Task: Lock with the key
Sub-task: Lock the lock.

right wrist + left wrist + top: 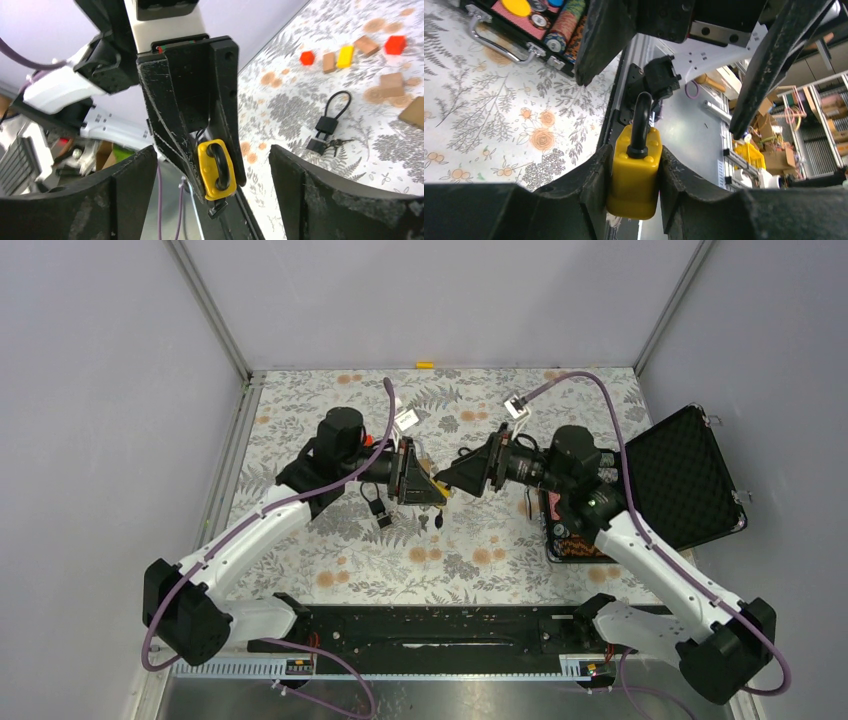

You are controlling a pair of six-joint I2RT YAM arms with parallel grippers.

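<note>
Two pincers we count: the left gripper (432, 490) clamps one yellow padlock (634, 182) by its body; the right gripper (450, 480) stands spread wide, facing it.

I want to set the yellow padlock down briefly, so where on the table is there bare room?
Bare: the near strip of floral cloth, between the black padlock and the poker chip case. Crowded: around the black padlock and its keys, and the case at right.
</note>
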